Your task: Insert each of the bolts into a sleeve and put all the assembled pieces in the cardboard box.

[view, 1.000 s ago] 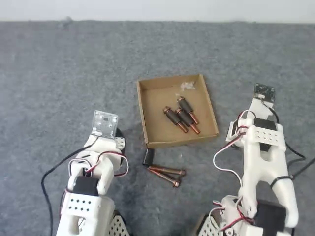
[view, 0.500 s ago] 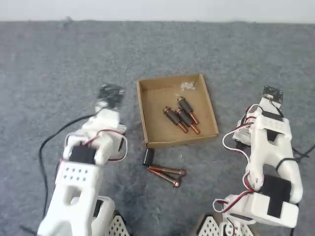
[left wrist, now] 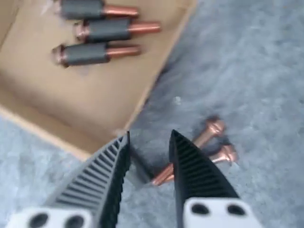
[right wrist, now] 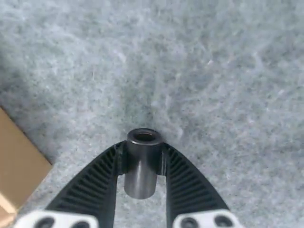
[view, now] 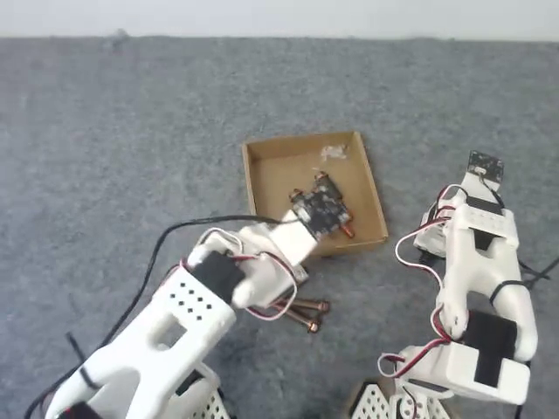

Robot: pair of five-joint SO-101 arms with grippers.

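Observation:
My left gripper (left wrist: 149,137) is open just above the carpet at the cardboard box's (left wrist: 61,95) front edge. Two loose copper bolts (left wrist: 209,137) lie side by side beside its fingers, and a dark shape that may be a sleeve (left wrist: 141,171) sits between them. Three bolt-and-sleeve pieces (left wrist: 95,31) lie in the box. From above, the left arm (view: 262,262) reaches over the box's (view: 288,166) front wall, with the bolts (view: 313,306) beside it. My right gripper (right wrist: 142,149) is shut on an upright black sleeve (right wrist: 141,180), right of the box, under the right arm (view: 476,244).
Grey carpet covers the table all around. A corner of the box (right wrist: 16,171) shows close beside the right gripper. A small white scrap (view: 334,152) lies in the box's far corner. Cables hang from both arms.
The left arm has swung from the carpet left of the box across to the box's front edge, over the loose bolts. The right arm shifted slightly, then held still.

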